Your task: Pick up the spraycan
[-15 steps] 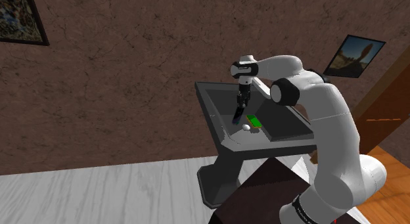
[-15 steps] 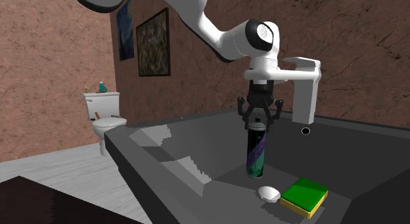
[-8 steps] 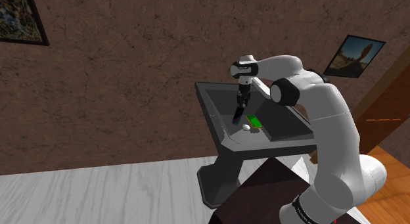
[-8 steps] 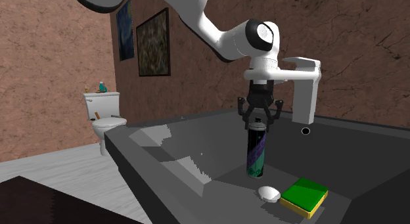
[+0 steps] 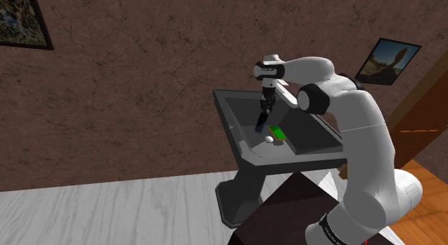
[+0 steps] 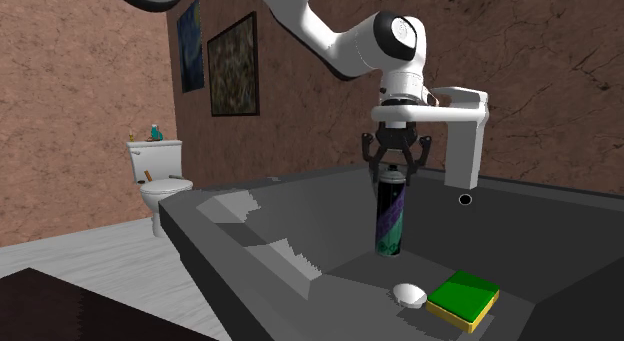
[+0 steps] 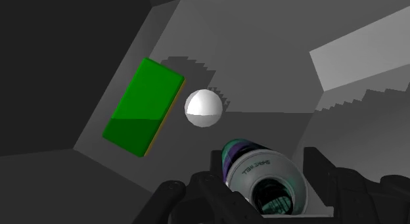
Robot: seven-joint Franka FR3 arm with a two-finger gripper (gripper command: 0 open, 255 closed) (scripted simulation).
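End effector (image 6: pixel 398 173) is clamped on spraycan (image 6: pixel 391 221) top; can hangs upright, apparently just off sink (image 6: pixel 235 241) floor.

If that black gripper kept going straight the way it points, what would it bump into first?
The spray can clasped in the gripper; past it, likely the bare grey sink floor beside the white ball.

Built of thick, glossy white arm (image 5: pixel 359 128) links, tubular and rounded at every bend, joined by dark grey circular joint caps (image 5: pixel 311 100) with a paler centre. Ringed by a dark band on the lowest link, close to the stand. Finished with an all-black pincer (image 6: pixel 398 172), angular at the knuckles, with two blocky matte fingers (image 7: pixel 322 173).
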